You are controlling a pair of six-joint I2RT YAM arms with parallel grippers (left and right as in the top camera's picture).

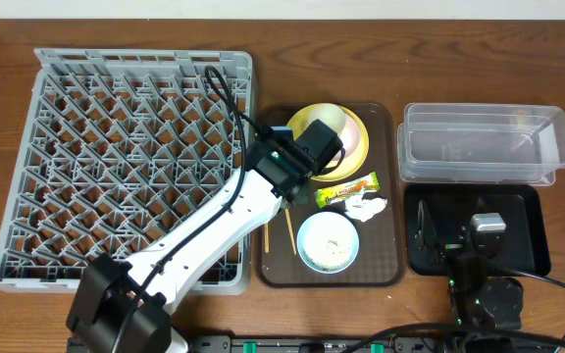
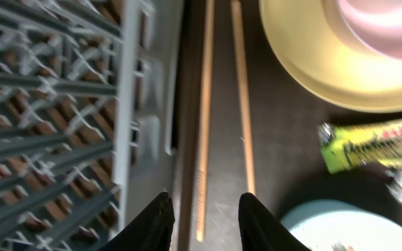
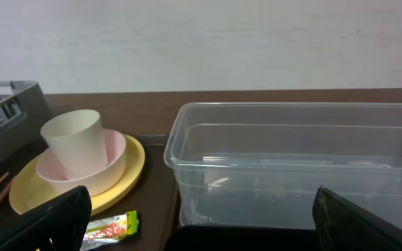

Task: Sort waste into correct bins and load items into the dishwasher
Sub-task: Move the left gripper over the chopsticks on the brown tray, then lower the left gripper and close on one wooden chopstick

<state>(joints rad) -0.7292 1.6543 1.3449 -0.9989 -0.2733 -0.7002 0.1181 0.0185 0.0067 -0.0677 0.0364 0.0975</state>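
- Left tool (image 2: 206, 213) is hovering part-open, gripping nothing, over the chopsticks (image 2: 202, 125) on the brown tray (image 2: 285, 150).
- They are running lengthwise straight ahead, one lying between the jaws, beside the dish rack (image 2: 47, 104).
- Right tool (image 3: 201, 223) is gaping wide, empty, well apart; the left one is sitting nearer.

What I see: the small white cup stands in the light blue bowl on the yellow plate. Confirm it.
Wrong bowl. The cup stands in the pale pinkish bowl on the yellow plate, as the right wrist view shows. The light blue bowl sits apart from the plate in the overhead view.
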